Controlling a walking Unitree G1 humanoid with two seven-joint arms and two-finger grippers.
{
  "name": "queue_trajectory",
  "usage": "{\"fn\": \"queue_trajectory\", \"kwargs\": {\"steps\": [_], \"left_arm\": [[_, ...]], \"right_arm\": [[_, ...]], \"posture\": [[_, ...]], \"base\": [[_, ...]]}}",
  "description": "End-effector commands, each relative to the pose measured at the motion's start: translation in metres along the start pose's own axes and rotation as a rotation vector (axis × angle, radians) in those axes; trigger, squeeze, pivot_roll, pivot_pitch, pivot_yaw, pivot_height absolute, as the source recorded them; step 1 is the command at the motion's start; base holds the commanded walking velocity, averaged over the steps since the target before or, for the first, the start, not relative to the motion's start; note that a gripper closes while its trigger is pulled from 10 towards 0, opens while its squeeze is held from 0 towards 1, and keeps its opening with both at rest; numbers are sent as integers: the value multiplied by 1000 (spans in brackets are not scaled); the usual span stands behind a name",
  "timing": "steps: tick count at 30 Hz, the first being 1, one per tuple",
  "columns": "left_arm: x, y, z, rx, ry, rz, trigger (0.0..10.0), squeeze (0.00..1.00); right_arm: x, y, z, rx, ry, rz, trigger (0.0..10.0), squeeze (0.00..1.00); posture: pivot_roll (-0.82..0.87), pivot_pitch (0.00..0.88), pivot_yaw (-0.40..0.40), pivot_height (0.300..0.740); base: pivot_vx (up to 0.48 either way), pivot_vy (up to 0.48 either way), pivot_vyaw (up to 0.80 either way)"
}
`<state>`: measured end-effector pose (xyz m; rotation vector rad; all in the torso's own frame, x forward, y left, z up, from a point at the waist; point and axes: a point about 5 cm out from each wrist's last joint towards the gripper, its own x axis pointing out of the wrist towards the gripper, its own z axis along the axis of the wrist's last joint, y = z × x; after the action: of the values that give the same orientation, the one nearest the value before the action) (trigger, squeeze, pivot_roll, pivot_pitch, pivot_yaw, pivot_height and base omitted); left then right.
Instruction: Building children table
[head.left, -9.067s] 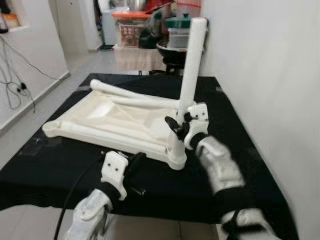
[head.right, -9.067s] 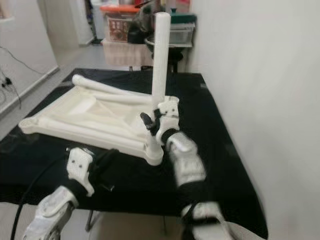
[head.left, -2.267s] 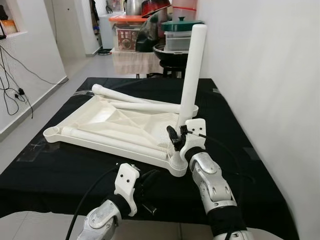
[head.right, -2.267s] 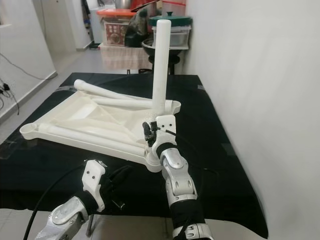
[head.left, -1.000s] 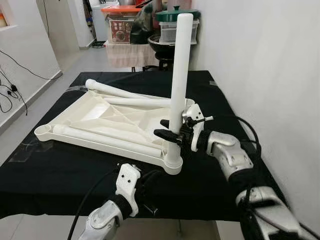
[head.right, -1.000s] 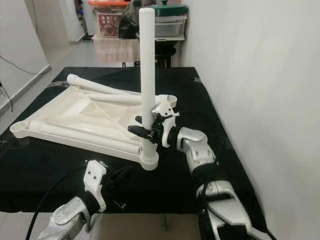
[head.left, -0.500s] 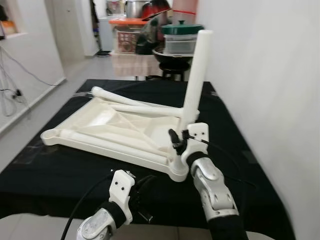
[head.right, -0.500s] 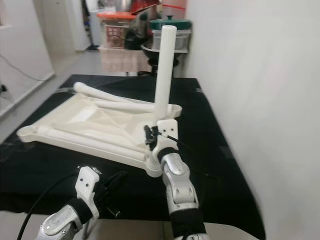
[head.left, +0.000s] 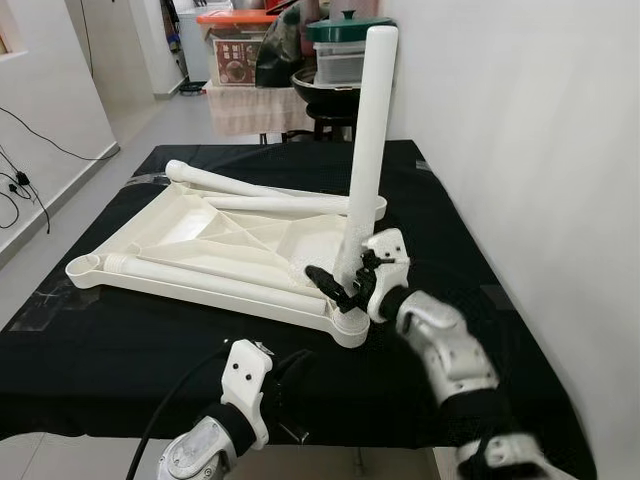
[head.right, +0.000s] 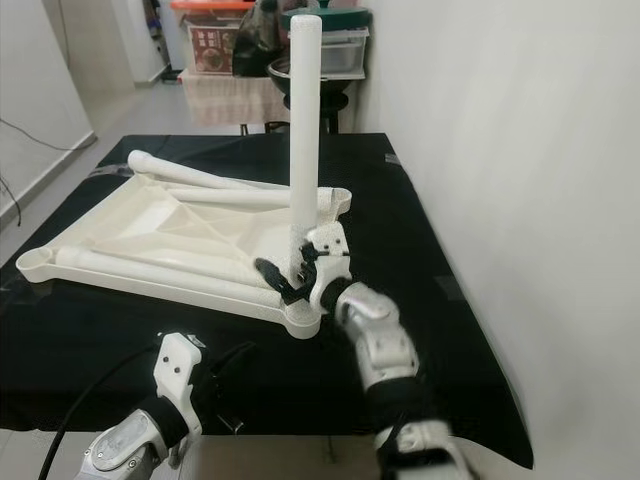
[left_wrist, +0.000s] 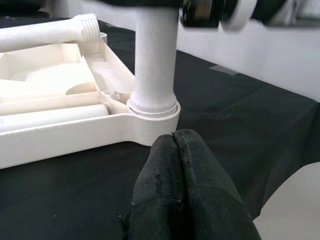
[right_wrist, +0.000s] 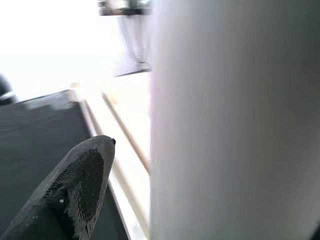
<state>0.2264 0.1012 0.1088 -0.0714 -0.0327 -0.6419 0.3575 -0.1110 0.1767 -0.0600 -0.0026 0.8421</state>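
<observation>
Surface: black-clothed bench (head.left: 120, 350) carried the upturned tabletop (head.left: 215, 250).
Right gripper (head.left: 345, 282): held open around the upright leg (head.left: 368, 140), apparently seating it.
Left gripper (left_wrist: 177, 175): fingers pressed together, idle.

- White tabletop (head.left: 210, 250) lies upside down, mid-surface.
- One white leg (head.left: 366, 150) stands upright in its socket at the near right corner.
- Loose legs (head.left: 240, 185) lie along the far edge.
</observation>
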Motion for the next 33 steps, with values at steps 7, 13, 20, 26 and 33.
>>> {"fn": "queue_trajectory", "kwargs": {"steps": [7, 13, 20, 26, 33], "left_arm": [[0, -3, 0, 0, 9, -5, 10000, 0], [-1, -5, -1, -4, 12, -6, 10000, 0], [-2, -6, -3, -7, 18, -7, 10000, 0], [-4, -6, -3, -9, 21, -8, 10000, 0], [-4, -5, -4, -7, 28, -9, 10000, 0]], "right_arm": [[-1, -1, -1, -18, 67, 338, 10000, 0], [-2, -11, 3, 0, 81, 352, 0, 0], [-9, -23, 1, -8, 42, 237, 0, 0], [-17, -23, -22, 74, 59, 8, 0, 0], [-17, 21, -64, 187, 115, -654, 0, 0]], "posture": [[67, 0, -24, 740], [75, 0, -27, 740], [69, 0, -23, 740], [64, 0, -34, 740], [42, 0, -7, 740]], "base": [[0, 0, 0], [0, 0, 0], [0, 0, 0], [0, 0, 0], [0, 0, 0]]}}
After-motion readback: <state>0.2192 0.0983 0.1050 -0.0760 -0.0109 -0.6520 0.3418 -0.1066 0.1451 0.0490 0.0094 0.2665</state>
